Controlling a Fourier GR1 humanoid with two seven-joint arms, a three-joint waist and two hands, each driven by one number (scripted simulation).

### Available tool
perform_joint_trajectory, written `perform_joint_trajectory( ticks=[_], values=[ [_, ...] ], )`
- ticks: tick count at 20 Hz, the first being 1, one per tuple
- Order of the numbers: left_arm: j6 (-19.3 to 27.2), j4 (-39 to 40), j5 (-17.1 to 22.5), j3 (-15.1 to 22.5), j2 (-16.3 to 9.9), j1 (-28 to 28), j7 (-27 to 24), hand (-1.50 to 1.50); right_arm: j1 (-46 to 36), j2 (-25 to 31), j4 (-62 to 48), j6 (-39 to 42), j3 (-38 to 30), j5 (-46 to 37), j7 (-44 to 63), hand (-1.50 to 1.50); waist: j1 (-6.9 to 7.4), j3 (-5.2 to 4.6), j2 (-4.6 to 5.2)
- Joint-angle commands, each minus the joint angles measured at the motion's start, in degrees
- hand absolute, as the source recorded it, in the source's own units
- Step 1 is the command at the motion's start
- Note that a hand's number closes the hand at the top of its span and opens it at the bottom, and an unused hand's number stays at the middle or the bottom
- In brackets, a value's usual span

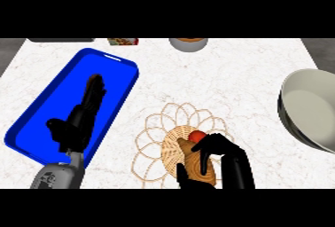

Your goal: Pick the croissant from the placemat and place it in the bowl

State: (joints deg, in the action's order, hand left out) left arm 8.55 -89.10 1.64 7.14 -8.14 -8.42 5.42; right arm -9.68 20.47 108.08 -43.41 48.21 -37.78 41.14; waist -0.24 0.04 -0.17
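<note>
The croissant point(194, 165), plain tan, lies on the woven wicker placemat point(162, 127) at the lower middle. My right hand point(226, 150) comes in from the lower edge, its fingers and thumb curled round the croissant and covering its right side. Whether the croissant still touches the mat I cannot tell. The large pale bowl point(313, 106) stands at the right edge, partly cut off, well to the right of that hand. Over the blue tray at the left, my left hand point(75, 126) rests with straight fingers pointing away and nothing in it.
A long blue tray point(121, 73) lies slanted across the left of the white marble counter. Along the far edge stand a grey cup point(188, 43), a small colourful box point(123, 41) and a dark flat thing point(60, 40). Bare counter lies between placemat and bowl.
</note>
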Motion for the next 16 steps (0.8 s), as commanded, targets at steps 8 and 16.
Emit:
perform_joint_trajectory(
  ticks=[8, 16],
  values=[
    [-1.02, -0.1, 0.01, -0.59, 0.24, 1.71, -0.67, 0.0, -7.21, 3.87, 23.57, 23.06, -12.89, -15.74, 19.03, 1.5, -0.28, -0.16, -0.14],
    [-0.74, 2.02, -1.29, -1.27, 0.67, 1.06, -2.9, 0.0, -22.64, 0.93, 21.25, 39.39, -27.72, -9.01, 27.96, 1.5, 0.42, -0.13, 0.11]
  ],
)
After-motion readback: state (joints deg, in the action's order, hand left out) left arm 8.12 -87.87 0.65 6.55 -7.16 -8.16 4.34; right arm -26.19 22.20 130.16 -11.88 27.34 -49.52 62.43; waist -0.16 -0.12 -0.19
